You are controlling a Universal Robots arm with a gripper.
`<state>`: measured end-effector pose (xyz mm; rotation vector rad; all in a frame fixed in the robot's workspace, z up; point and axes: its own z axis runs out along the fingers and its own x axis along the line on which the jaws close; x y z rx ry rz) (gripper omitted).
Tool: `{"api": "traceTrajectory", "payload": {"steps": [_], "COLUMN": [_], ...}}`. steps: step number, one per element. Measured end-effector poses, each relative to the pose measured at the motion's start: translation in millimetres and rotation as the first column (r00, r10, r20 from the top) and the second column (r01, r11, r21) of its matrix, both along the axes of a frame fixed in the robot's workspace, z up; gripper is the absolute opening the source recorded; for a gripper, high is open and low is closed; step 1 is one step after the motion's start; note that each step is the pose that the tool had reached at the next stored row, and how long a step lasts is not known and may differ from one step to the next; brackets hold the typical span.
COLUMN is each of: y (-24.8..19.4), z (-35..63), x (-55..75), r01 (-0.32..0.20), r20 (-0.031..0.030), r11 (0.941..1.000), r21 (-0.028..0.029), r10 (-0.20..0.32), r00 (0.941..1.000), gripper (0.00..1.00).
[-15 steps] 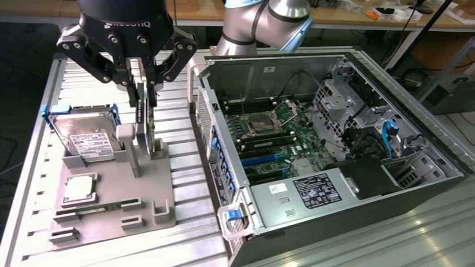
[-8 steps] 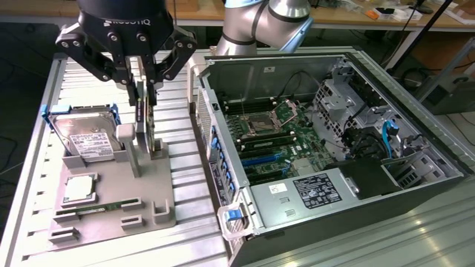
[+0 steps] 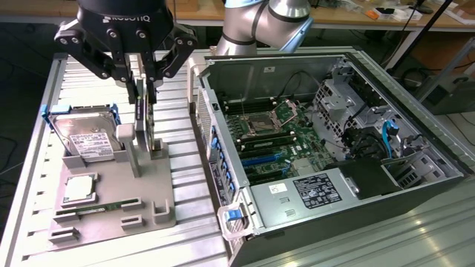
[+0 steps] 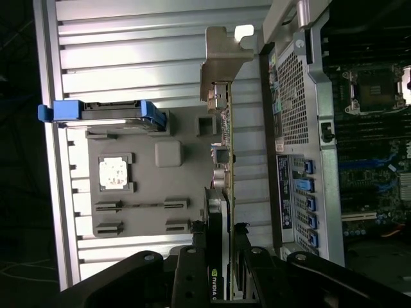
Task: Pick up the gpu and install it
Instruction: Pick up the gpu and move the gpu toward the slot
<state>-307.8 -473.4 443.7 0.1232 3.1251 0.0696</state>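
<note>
Jaws clamp gpu [image 4: 225,167] on edge, its long axis alongside computer case [image 4: 292,96]

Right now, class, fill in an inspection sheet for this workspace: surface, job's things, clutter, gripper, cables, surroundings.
Surface: ribbed metal table carrying a grey holder tray.
Job's things: gpu upright on edge at the tray; open computer case beside it.
Clutter: hard drive, processor chip, memory stick in the tray.
Gripper: gripper shut on the gpu's upper edge.
Cables: blue cable inside the case.
Surroundings: wooden bench beyond the table.
</note>
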Motion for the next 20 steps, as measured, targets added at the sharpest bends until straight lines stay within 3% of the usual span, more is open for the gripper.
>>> {"api": "traceTrajectory", "payload": {"steps": [20], "y": [0.0], "z": [5.4], "x": [0.0], "r01": [0.0], "r20": [0.0], "r11": [1.0], "r21": [0.0], "r10": [0.0], "r00": [1.0], "gripper": [0.27]}}
